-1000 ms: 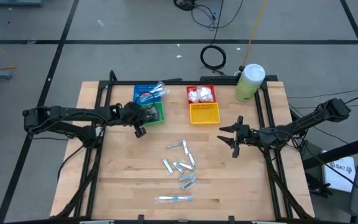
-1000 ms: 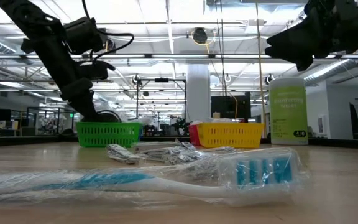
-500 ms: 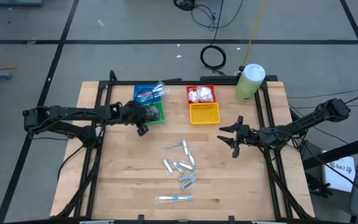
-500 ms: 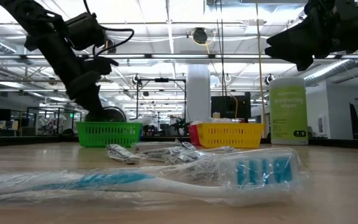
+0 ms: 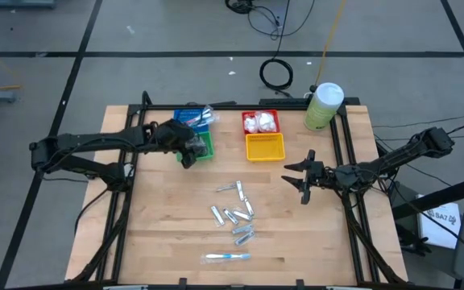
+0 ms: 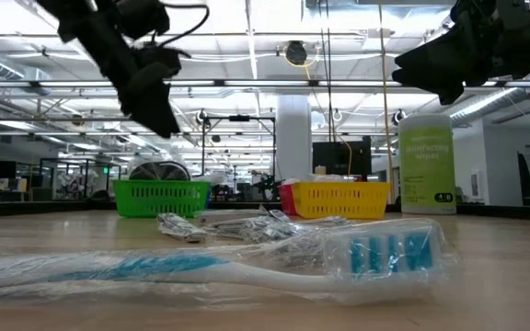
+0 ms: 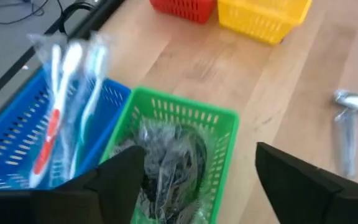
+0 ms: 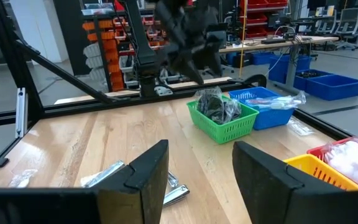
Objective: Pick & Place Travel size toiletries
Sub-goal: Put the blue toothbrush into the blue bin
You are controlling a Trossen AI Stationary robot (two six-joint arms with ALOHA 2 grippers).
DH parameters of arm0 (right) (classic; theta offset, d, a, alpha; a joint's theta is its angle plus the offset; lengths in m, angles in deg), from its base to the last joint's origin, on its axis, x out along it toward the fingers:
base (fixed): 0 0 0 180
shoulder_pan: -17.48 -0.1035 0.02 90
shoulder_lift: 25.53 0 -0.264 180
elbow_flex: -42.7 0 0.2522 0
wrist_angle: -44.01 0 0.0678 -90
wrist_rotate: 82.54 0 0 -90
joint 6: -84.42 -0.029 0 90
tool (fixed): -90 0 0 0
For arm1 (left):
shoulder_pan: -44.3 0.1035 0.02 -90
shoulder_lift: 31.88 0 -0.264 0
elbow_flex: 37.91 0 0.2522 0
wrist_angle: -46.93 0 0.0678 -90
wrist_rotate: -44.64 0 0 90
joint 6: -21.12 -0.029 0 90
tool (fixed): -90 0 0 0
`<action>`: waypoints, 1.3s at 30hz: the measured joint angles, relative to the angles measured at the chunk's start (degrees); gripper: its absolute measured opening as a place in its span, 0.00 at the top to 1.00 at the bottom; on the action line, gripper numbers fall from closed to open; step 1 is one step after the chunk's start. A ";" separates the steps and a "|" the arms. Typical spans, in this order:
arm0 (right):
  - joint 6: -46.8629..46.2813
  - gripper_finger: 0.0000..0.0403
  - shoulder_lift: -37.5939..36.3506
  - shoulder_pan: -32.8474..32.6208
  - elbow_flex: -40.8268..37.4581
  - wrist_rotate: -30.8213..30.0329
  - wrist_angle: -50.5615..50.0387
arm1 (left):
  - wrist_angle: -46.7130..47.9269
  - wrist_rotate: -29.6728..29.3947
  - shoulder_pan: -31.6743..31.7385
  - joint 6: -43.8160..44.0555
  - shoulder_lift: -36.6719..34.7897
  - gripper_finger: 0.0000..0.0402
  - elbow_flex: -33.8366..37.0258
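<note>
My left gripper (image 5: 188,155) (image 7: 197,186) hangs open above the green basket (image 7: 219,121), touching nothing. Dark round discs in clear wrap (image 7: 166,155) lie in that basket. Wrapped toothbrushes (image 7: 67,93) rest in the blue basket (image 5: 185,121) with their heads over its far rim. White puffy packets (image 5: 260,122) fill the red basket (image 5: 259,113). Several small silver nail clippers lie loose mid-table. A blue toothbrush in clear wrap (image 5: 226,257) (image 6: 247,262) lies by the near edge. My right gripper (image 5: 298,179) (image 8: 197,180) stands open and level above the table's right part.
The yellow basket (image 5: 265,147) sits in front of the red one with nothing showing in it. A tall pale-green canister with a white lid (image 5: 323,106) stands at the far right corner. Bare wood (image 5: 159,225) stretches left of the nail clippers.
My left gripper has risen out of the green basket, going up and a little toward the far edge, and its fingers have opened. The wrapped discs have stayed in the basket. My right gripper has kept still.
</note>
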 joint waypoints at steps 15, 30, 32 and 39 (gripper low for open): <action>0.00 0.59 0.02 0.00 0.00 0.00 -0.17 | 7.46 7.93 -8.57 -6.12 -17.95 0.15 -7.95; -0.01 0.59 0.02 0.02 -1.84 -0.02 2.11 | -3.58 7.45 -18.37 -7.97 -49.82 0.16 15.39; 0.00 0.59 0.02 0.02 -1.84 -0.02 2.14 | -5.29 7.51 -18.49 -7.20 -53.19 0.16 18.70; 0.14 0.59 0.02 0.02 -1.86 -0.02 2.14 | -17.07 7.97 -18.49 6.08 -57.40 0.16 30.44</action>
